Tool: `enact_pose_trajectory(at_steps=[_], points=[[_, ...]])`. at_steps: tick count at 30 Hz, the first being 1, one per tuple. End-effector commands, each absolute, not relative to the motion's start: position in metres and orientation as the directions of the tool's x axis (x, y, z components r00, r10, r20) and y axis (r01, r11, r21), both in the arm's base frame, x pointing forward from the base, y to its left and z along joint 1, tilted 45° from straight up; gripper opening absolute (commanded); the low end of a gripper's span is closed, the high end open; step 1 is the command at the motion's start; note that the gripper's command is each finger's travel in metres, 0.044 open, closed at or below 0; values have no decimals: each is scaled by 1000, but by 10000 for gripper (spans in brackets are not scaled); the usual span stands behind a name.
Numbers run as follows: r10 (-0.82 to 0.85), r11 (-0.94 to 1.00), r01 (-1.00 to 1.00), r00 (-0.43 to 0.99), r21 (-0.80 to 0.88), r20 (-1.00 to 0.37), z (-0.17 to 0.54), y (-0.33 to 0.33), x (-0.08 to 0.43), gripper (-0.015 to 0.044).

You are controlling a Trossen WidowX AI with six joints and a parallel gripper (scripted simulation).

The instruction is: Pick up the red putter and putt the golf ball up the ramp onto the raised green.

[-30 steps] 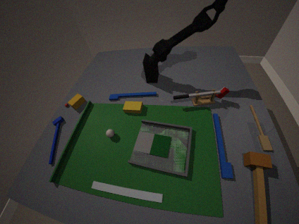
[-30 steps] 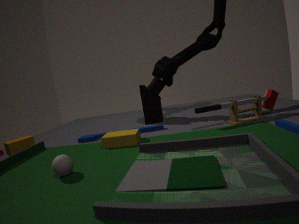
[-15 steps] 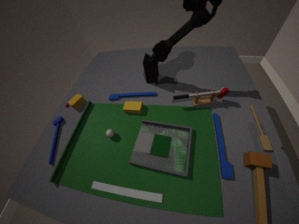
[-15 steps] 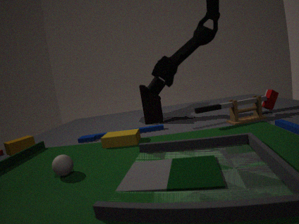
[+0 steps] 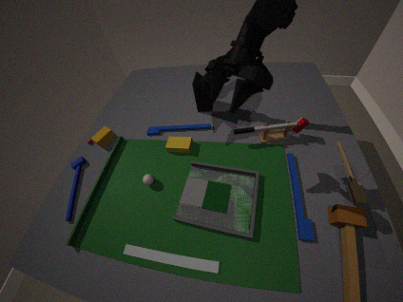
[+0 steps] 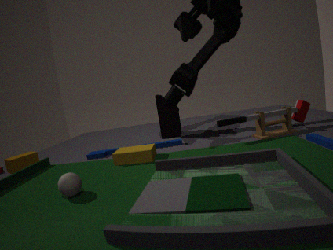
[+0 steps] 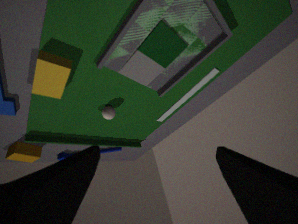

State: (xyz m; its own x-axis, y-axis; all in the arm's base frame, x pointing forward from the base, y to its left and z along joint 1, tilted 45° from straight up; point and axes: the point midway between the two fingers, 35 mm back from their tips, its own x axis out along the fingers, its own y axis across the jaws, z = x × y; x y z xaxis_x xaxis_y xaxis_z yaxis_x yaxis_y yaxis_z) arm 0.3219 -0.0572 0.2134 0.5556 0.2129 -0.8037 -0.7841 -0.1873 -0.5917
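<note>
The red putter [image 5: 278, 126] [image 6: 232, 121] lies across a wooden stand [image 5: 275, 138] [image 6: 275, 134], its black grip towards the left and its red head at the right. The white golf ball [image 5: 148, 179] [image 6: 70, 185] [image 7: 108, 112] sits on the green mat, left of the grey ramp [image 5: 194, 192] [image 6: 162, 195] [image 7: 142, 70]. The raised green [image 5: 217, 197] [image 6: 217, 193] [image 7: 162, 44] adjoins the ramp, with grey walls around. My gripper [image 5: 219, 110] [image 7: 157, 151] is open and empty, behind the mat and left of the putter's grip; one finger hides the other in the exterior view.
A yellow block [image 5: 179, 144] [image 6: 134, 155] [image 7: 51, 78] stands on the mat's back edge. A blue club [image 5: 182, 128] lies behind it, another blue club [image 5: 296, 195] right of the mat. A wooden mallet [image 5: 349, 252] and a small wooden tool [image 5: 349, 173] lie farther right.
</note>
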Motion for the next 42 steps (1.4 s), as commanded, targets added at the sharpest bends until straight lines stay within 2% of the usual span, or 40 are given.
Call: enact_pose_trajectory(at_steps=[1, 5, 9, 11, 42], points=[[439, -149, -841, 415, -520, -797, 178, -6, 310, 440], [640, -115, -905, 249, -411, -727, 152, 43, 289, 440], [814, -95, -969, 56, -227, -578, 128, 88, 254, 440], [856, -90, -983, 5, -160, -517, 124, 100, 242, 440], [862, -89, -984, 0, -151, -507, 89, 138, 238, 440]])
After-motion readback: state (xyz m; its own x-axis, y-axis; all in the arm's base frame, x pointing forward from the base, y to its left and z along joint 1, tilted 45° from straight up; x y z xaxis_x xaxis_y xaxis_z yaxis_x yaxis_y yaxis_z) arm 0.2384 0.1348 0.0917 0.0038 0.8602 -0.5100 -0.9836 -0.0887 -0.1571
